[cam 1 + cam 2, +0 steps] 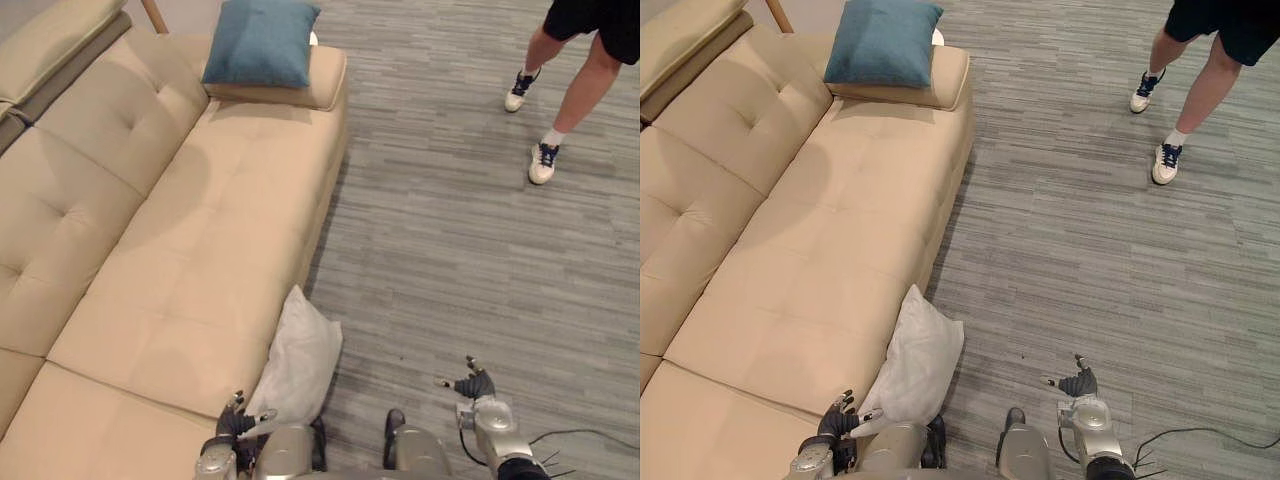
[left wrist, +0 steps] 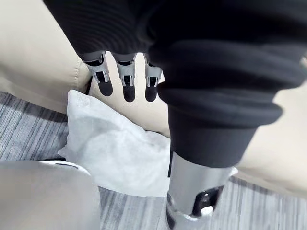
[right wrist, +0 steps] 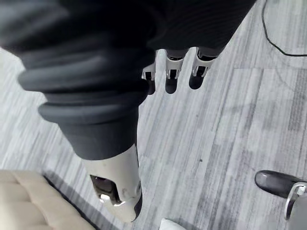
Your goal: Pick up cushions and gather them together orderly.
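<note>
Sofa (image 1: 180,260): 9–12 o'clock | Blue cushion (image 1: 262,42): 12 o'clock, on far armrest | White cushion (image 1: 298,362): best gripped deep at lower corner, then lifted clear; leans on sofa front, 7 o'clock just beside left hand (image 1: 235,422) | Left hand: fingers loose, empty | Right hand (image 1: 472,385): 5 o'clock above floor, loose, empty

- It looks like a living room or lounge: a long beige tufted leather sofa (image 1: 200,250).
- A square teal fabric cushion (image 1: 262,42) rests on its armrest.
- A grey striped carpet floor (image 1: 470,250) lies beside it.
</note>
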### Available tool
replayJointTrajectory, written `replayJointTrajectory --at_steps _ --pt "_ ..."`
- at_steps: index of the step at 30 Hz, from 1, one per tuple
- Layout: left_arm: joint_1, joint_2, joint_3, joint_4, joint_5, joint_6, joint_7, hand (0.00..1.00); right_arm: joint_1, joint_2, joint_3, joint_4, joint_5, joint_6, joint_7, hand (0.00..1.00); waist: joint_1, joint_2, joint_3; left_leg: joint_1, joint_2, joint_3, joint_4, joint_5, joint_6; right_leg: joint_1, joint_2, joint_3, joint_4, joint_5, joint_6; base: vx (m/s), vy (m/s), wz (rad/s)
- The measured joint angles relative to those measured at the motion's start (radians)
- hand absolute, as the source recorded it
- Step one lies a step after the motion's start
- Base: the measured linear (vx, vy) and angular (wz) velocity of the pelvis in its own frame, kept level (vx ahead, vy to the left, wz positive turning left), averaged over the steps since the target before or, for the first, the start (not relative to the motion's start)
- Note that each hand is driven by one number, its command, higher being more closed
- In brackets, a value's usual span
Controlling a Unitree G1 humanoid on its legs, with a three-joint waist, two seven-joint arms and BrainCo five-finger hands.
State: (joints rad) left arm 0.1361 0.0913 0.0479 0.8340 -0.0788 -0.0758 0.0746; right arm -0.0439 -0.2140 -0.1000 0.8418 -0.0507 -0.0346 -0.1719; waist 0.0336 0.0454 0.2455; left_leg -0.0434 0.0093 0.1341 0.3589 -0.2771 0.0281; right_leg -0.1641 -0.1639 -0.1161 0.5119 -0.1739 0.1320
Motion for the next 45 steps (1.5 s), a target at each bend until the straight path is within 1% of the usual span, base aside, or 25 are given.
replayJointTrajectory --at_steps 1,2,3,4,6,8,9,10,11,12,14,16,17,18,19,22,25,27,28,31,32,34,36,41,45 --pt "0.004 0.007 -0.002 0.002 0.000 0.001 0.003 0.00 -0.001 0.005 0.003 0.000 -0.001 0.000 0.001 0.00 -0.007 -0.005 0.003 0.036 -0.021 -0.023 -0.004 -0.011 0.013 -0.028 -0.025 0.021 0.137 0.008 0.019 0.18 0.174 0.44" --pt "0.003 0.011 -0.003 0.001 -0.001 0.001 0.006 0.00 -0.001 0.011 0.003 0.000 -0.001 0.000 0.001 0.00 -0.012 -0.007 0.004 0.050 -0.030 -0.042 -0.005 -0.012 0.014 -0.041 -0.036 0.028 0.194 0.016 0.036 0.20 0.107 0.64" --pt "0.003 0.021 -0.009 0.000 -0.001 0.002 0.015 0.00 0.000 0.020 0.009 0.000 -0.002 0.000 0.001 0.00 -0.020 -0.010 0.005 0.074 -0.040 -0.072 -0.012 -0.018 0.025 -0.062 -0.041 0.048 0.254 -0.020 0.041 0.22 0.040 0.73" --pt "-0.003 0.022 -0.009 -0.001 -0.001 0.002 0.019 0.00 0.000 0.023 0.023 -0.002 -0.002 0.000 0.002 0.00 -0.020 -0.014 0.004 0.085 -0.045 -0.098 -0.015 -0.019 0.027 -0.073 -0.037 0.072 0.254 -0.053 0.027 0.25 0.006 1.05" --pt "-0.014 0.025 -0.006 -0.009 -0.008 0.001 0.022 0.00 0.001 0.026 0.026 -0.008 -0.001 0.000 0.001 0.00 -0.020 -0.013 0.002 0.083 -0.049 -0.179 -0.021 -0.019 0.027 -0.099 0.025 0.158 0.170 -0.079 0.014 0.20 -0.061 1.10" --pt "-0.055 0.014 0.002 -0.009 -0.022 0.001 0.034 0.00 0.042 0.029 0.007 -0.073 0.001 0.000 0.000 0.00 -0.027 -0.025 -0.005 0.027 -0.080 -0.318 0.015 -0.023 0.018 -0.132 0.103 0.374 0.061 -0.079 0.016 0.21 -0.186 1.75" --pt "-0.064 0.008 0.003 -0.009 -0.024 0.001 0.037 0.00 0.055 0.030 -0.003 -0.086 0.002 0.000 0.000 0.00 -0.027 -0.029 -0.008 0.014 -0.089 -0.345 0.032 -0.029 0.004 -0.127 0.106 0.407 0.030 -0.071 0.021 0.22 -0.268 1.92" --pt "-0.076 0.004 0.003 -0.009 -0.025 0.001 0.038 0.00 0.078 0.034 -0.016 -0.098 0.005 0.002 0.000 0.00 -0.021 -0.039 -0.010 0.005 -0.107 -0.379 0.070 -0.050 -0.031 -0.100 0.097 0.437 -0.030 -0.048 0.023 0.20 -0.293 1.47" --pt "-0.081 -0.032 0.011 -0.012 -0.028 0.001 0.040 0.00 0.089 0.030 -0.023 -0.100 0.011 0.010 0.000 0.00 -0.017 -0.013 -0.012 -0.006 -0.092 -0.411 0.110 -0.063 -0.054 -0.082 0.097 0.380 -0.008 -0.063 0.020 0.23 -0.351 1.69" --pt "-0.058 -0.069 0.020 -0.020 -0.034 0.000 0.039 0.00 0.092 0.034 -0.026 -0.123 0.013 0.010 -0.001 0.00 -0.014 0.000 -0.025 -0.016 -0.066 -0.429 0.112 -0.055 -0.084 -0.061 0.097 0.312 -0.007 -0.063 0.020 0.16 -0.278 1.28" --pt "-0.055 -0.094 0.020 -0.021 -0.037 0.000 0.038 0.00 0.094 0.046 -0.030 -0.155 0.023 0.008 -0.001 0.00 -0.016 0.012 -0.033 -0.020 -0.031 -0.433 0.089 -0.041 -0.106 -0.031 0.097 0.227 -0.008 -0.064 0.019 0.09 -0.227 1.25" --pt "-0.054 -0.099 0.021 -0.043 -0.040 0.000 0.037 0.00 0.101 0.072 -0.051 -0.180 0.052 -0.003 -0.002 0.00 -0.011 0.005 -0.038 -0.039 0.004 -0.411 0.077 -0.018 -0.136 0.006 0.090 0.130 -0.017 -0.072 0.002 0.04 -0.207 1.51" --pt "-0.052 -0.099 0.022 -0.049 -0.045 0.000 0.038 0.00 0.105 0.081 -0.063 -0.187 0.058 -0.005 -0.004 0.00 -0.011 0.000 -0.038 -0.050 0.016 -0.386 0.078 -0.011 -0.138 0.019 0.088 0.101 -0.029 -0.074 -0.006 0.01 -0.183 1.41" --pt "-0.049 -0.098 0.023 -0.053 -0.047 0.000 0.038 0.00 0.115 0.095 -0.073 -0.193 0.064 -0.008 -0.005 0.00 0.000 -0.008 -0.040 -0.068 0.041 -0.319 0.079 0.001 -0.131 0.040 0.086 0.058 -0.051 -0.074 -0.025 -0.01 -0.121 1.14" --pt "-0.037 -0.097 0.023 -0.065 -0.047 0.002 0.038 0.00 0.120 0.114 -0.094 -0.193 0.077 -0.007 -0.005 0.00 0.015 -0.017 -0.040 -0.089 0.077 -0.204 0.085 0.015 -0.110 0.062 0.086 0.013 -0.076 -0.073 -0.040 -0.02 -0.111 1.05" --pt "-0.005 -0.074 0.019 -0.079 -0.047 0.003 0.036 0.00 0.117 0.135 -0.119 -0.160 0.090 -0.008 -0.008 0.00 0.011 -0.036 -0.049 -0.100 0.112 0.000 0.032 0.061 -0.080 0.102 0.056 -0.069 -0.128 -0.067 -0.057 -0.04 -0.051 0.81" --pt "-0.004 -0.044 0.009 -0.056 -0.044 0.003 0.036 0.00 0.122 0.134 -0.149 -0.097 0.100 -0.007 -0.011 0.00 0.005 -0.045 -0.054 -0.121 0.135 0.122 0.022 0.080 -0.075 0.128 0.035 -0.127 -0.195 -0.058 -0.067 -0.05 0.016 0.60" --pt "-0.005 -0.023 0.000 -0.038 -0.039 0.005 0.036 0.00 0.124 0.136 -0.157 -0.063 0.102 -0.004 -0.022 0.00 0.005 -0.041 -0.058 -0.141 0.125 0.110 0.029 0.087 -0.067 0.131 0.029 -0.132 -0.202 -0.052 -0.057 -0.07 0.101 0.39" --pt "-0.007 0.001 -0.005 -0.038 -0.030 0.006 0.036 0.00 0.126 0.136 -0.157 -0.045 0.104 -0.003 -0.024 0.00 0.006 -0.053 -0.053 -0.157 0.112 0.099 0.029 0.093 -0.060 0.120 0.026 -0.135 -0.201 -0.050 -0.054 -0.07 0.108 0.31" --pt "-0.012 0.033 -0.007 -0.038 -0.025 0.007 0.038 0.00 0.121 0.132 -0.158 -0.040 0.121 -0.002 -0.031 0.00 0.006 -0.057 -0.049 -0.208 0.110 0.082 0.052 0.101 -0.050 0.077 0.026 -0.146 -0.190 -0.040 -0.049 -0.11 0.078 0.20" --pt "-0.029 0.062 -0.006 -0.039 -0.025 0.007 0.042 0.00 0.092 0.124 -0.160 -0.041 0.122 -0.002 -0.044 0.00 0.007 -0.056 -0.034 -0.268 0.111 0.077 0.077 0.107 -0.042 0.015 0.024 -0.144 -0.151 -0.039 -0.050 -0.16 0.060 0.08" --pt "-0.047 0.081 -0.006 -0.041 -0.026 0.007 0.045 0.00 0.074 0.119 -0.161 -0.044 0.122 -0.003 -0.046 0.00 0.009 -0.056 -0.018 -0.298 0.112 0.080 0.089 0.109 -0.039 -0.019 0.021 -0.141 -0.126 -0.041 -0.054 -0.16 0.042 0.04" --pt "-0.093 0.111 -0.003 -0.054 -0.030 0.006 0.062 0.00 0.032 0.108 -0.161 -0.054 0.122 -0.004 -0.050 0.00 0.011 -0.059 0.034 -0.346 0.118 0.086 0.115 0.102 -0.040 -0.078 0.018 -0.123 -0.072 -0.059 -0.069 -0.22 0.018 -0.08" --pt "-0.192 0.133 0.027 -0.123 -0.069 -0.012 0.097 0.00 -0.053 0.073 -0.157 -0.146 0.129 -0.009 -0.096 0.00 0.012 -0.052 0.130 -0.528 0.161 0.118 0.236 0.084 -0.012 -0.291 0.020 -0.081 0.072 -0.080 -0.073 -0.19 0.010 -0.20" --pt "-0.378 0.128 0.042 -0.141 -0.110 -0.026 0.132 0.00 -0.207 0.046 -0.150 -0.165 0.135 -0.012 -0.154 0.00 0.007 -0.048 0.200 -0.782 0.185 0.087 0.382 0.081 0.006 -0.553 0.013 -0.069 0.241 -0.096 -0.086 -0.10 0.013 -0.03"
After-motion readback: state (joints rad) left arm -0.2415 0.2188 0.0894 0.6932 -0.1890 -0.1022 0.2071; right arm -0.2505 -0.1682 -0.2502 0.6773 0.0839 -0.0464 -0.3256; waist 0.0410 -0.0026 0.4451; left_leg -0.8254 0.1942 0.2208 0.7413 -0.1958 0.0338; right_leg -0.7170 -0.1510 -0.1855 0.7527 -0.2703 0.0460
